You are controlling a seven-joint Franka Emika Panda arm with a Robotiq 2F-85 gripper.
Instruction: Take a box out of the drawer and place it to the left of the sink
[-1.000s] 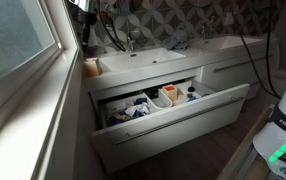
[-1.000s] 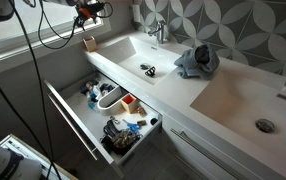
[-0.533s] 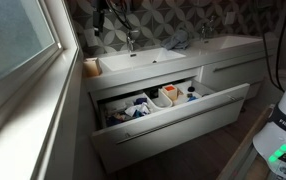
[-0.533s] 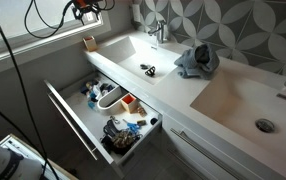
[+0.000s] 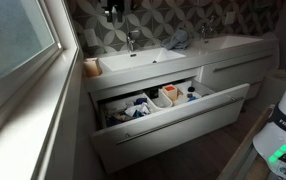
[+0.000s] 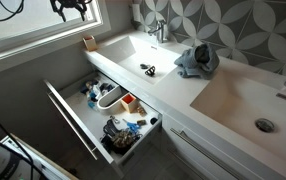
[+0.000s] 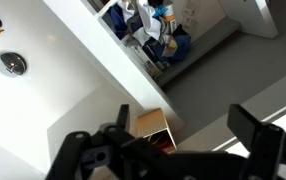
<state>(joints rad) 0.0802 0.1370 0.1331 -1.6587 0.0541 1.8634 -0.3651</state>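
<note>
Hovering high above the table (image 6: 105,50) with the end effector (image 7: 187,122) spread wide, gripping nothing; looking down on the brown box (image 7: 151,127) beside the sink (image 6: 133,50).

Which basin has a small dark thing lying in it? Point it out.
The basin above the open drawer: a small dark object lies on its floor. The other basin, past the grey cloth, holds only its drain.

pincer (image 7: 188,128) spread wide over tan box (image 7: 151,124); sink drain (image 7: 13,64) nr frame edge, drawer (image 7: 155,35) w/ clutter at top.
</note>
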